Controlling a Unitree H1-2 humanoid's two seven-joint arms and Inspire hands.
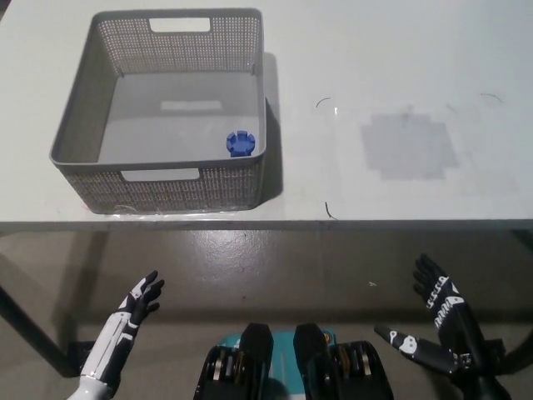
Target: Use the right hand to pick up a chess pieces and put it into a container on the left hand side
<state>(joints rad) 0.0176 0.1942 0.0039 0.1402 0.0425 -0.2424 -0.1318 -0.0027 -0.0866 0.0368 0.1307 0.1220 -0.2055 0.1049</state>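
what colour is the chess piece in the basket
Blue: the chess piece in the grey basket, head view.

Basket (158, 187) grey perforated plastic; chess piece (241, 143) blue glossy plastic; table (400, 75) matt white, smooth.
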